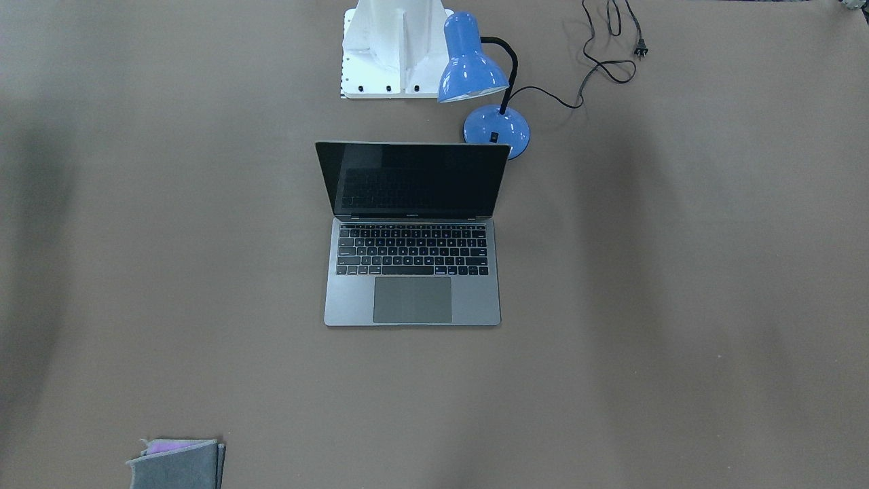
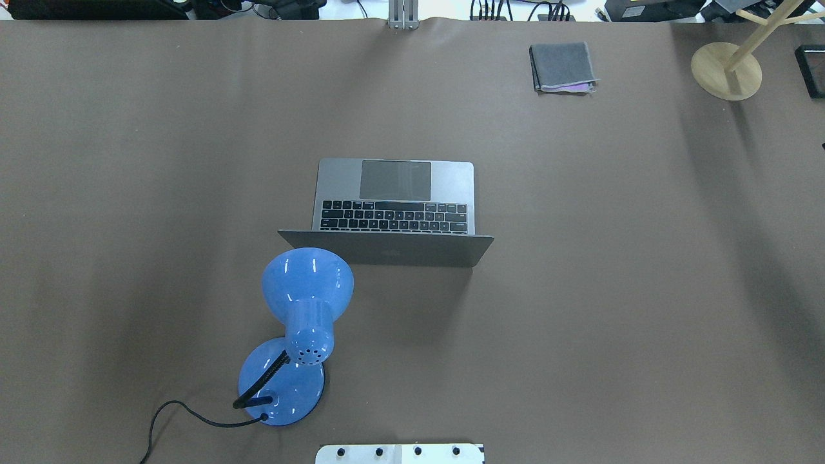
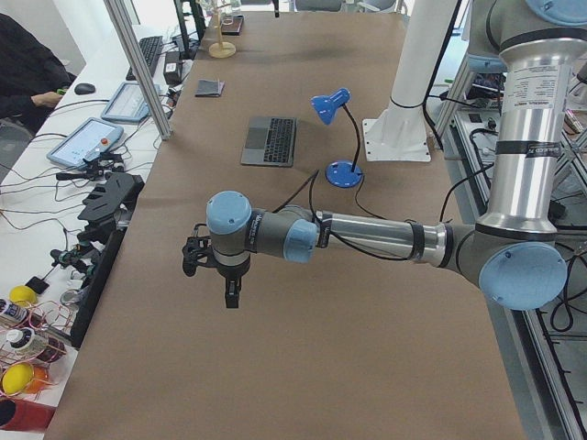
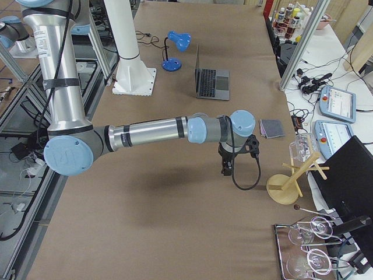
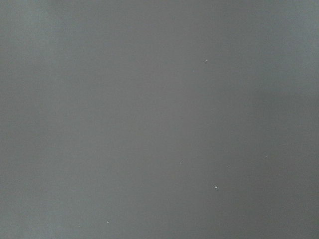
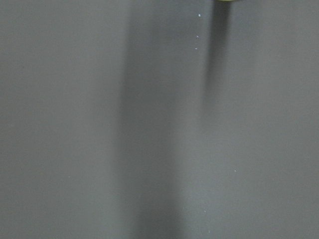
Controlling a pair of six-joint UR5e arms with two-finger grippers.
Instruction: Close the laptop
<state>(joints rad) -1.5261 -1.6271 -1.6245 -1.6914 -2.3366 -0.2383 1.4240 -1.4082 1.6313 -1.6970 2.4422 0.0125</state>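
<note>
Your laptop [image 1: 412,234] sits open in the middle of the table [image 1: 679,305]. The keyboard and trackpad face your side, the lid's back faces the robot's base [image 1: 390,47], and the screen is dark. The lid stands upright, leaning a touch back.

Just behind the lid's corner, on the robot's left, there's a blue lamp [image 1: 470,64]. Its round foot is partly hidden by the screen edge; they don't touch. Its cord runs off to a loose plug [image 1: 641,49].

Neither arm is near the laptop. The left gripper [image 3: 231,291] hangs above bare table towards the robot's left end, its forearm stretched out level. It shows only in that side view, so I can't tell whether the fingers are parted or together. The right gripper [image 4: 227,169] is out towards the other end, pointing down, not far from a folded grey cloth [image 4: 271,128], and I can't tell its finger state either.

Both wrist cameras give you plain brown table only. A wooden stand [image 2: 726,71] sits at the far right corner.
</note>
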